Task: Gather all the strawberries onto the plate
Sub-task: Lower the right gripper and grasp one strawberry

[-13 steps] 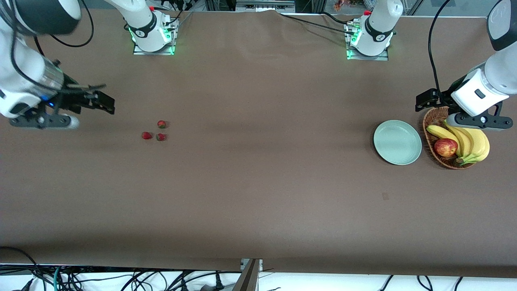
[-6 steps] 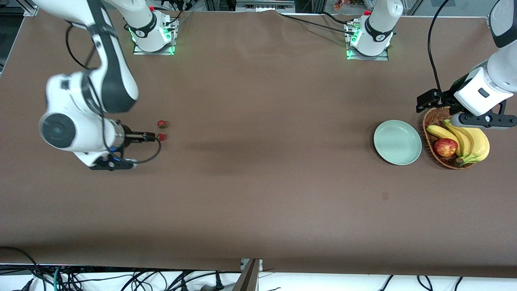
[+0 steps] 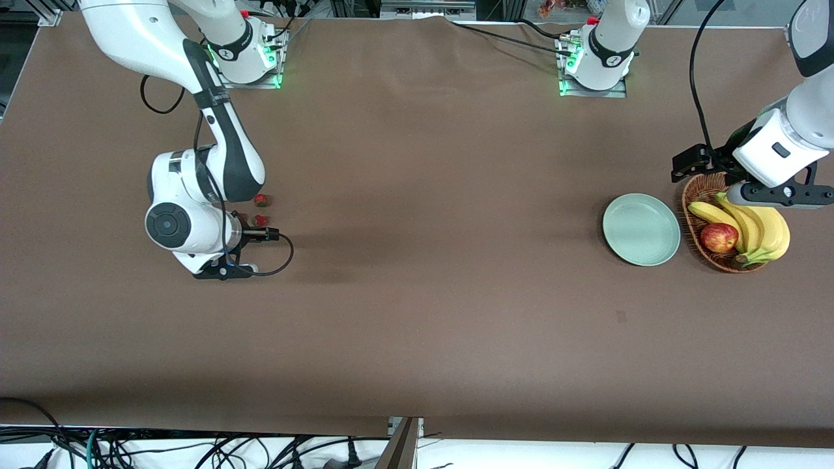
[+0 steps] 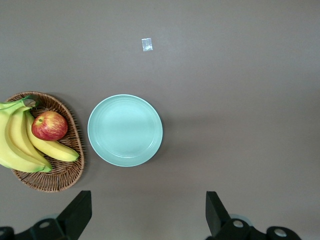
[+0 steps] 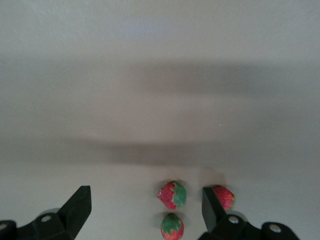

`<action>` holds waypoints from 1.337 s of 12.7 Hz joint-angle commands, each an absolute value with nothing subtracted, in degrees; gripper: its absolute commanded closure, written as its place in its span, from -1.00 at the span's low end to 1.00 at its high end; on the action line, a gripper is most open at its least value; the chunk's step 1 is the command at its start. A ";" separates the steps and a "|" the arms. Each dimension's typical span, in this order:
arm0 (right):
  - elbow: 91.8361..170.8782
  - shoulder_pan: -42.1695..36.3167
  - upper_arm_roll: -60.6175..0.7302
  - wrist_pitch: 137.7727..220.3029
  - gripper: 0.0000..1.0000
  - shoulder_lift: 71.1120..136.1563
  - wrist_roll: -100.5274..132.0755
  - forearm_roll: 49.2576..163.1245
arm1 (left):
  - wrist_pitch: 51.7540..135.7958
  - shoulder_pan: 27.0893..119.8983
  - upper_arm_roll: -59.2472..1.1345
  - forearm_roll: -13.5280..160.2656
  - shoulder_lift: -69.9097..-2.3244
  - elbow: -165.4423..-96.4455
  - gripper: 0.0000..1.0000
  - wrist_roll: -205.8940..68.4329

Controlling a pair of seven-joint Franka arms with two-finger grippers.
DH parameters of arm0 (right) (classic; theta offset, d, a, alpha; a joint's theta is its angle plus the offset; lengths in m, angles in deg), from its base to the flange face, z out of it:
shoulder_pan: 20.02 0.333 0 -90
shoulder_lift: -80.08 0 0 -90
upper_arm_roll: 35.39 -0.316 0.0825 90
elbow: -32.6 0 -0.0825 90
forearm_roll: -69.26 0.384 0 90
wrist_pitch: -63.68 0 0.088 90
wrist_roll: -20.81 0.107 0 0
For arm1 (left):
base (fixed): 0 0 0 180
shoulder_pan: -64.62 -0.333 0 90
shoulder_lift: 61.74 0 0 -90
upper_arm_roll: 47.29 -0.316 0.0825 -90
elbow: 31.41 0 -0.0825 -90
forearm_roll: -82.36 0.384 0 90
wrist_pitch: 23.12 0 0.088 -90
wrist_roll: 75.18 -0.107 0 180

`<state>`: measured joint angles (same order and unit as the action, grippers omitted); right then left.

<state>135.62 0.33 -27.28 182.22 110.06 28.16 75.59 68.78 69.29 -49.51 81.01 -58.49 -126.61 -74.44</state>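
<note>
Three strawberries lie close together toward the right arm's end of the table: one point(image 3: 260, 200), a second point(image 3: 260, 220) nearer the front camera, and a third point(image 3: 242, 217) half hidden under the right wrist. My right gripper point(image 5: 145, 207) hangs low over them, open. Two berries point(image 5: 172, 195) point(image 5: 172, 226) sit between its fingers, close to one finger point(image 5: 210, 207). The third berry point(image 5: 223, 197) lies just outside that finger. The mint-green plate point(image 3: 641, 229) is bare, toward the left arm's end. My left gripper point(image 3: 692, 163) point(image 4: 147, 212) waits open, above the table by the plate point(image 4: 125, 130).
A wicker basket point(image 3: 700, 192) with bananas point(image 3: 759, 228) and a red apple point(image 3: 718, 237) stands beside the plate, partly under the left hand. A small pale tag point(image 4: 146, 44) lies on the brown cloth nearer the front camera than the plate.
The right arm has swung in from the table's end and come down over the strawberries, now covering one of them in the front view. The left arm has barely shifted.
</note>
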 commanded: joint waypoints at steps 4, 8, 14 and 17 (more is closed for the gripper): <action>147.54 0.10 -27.92 191.01 -0.75 107.07 25.73 76.82 | 68.11 69.72 -50.11 79.72 -57.17 -124.48 -1.00 -74.13; 153.27 -0.07 -27.92 196.92 -0.38 106.01 23.09 78.31 | 68.11 69.72 -50.11 79.81 -57.17 -124.40 -1.00 -74.13; 152.84 -0.07 -28.10 195.70 0.94 104.35 23.35 78.40 | 68.11 69.72 -50.11 79.64 -57.17 -124.31 -1.00 -74.13; 146.53 0.19 -31.26 187.02 0.97 103.20 27.03 84.35 | 68.11 69.72 -50.11 79.64 -57.08 -124.31 -1.00 -74.13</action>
<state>149.61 0.33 -29.30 192.26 105.23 25.02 81.12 68.78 69.29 -49.52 81.00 -58.03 -126.16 -74.41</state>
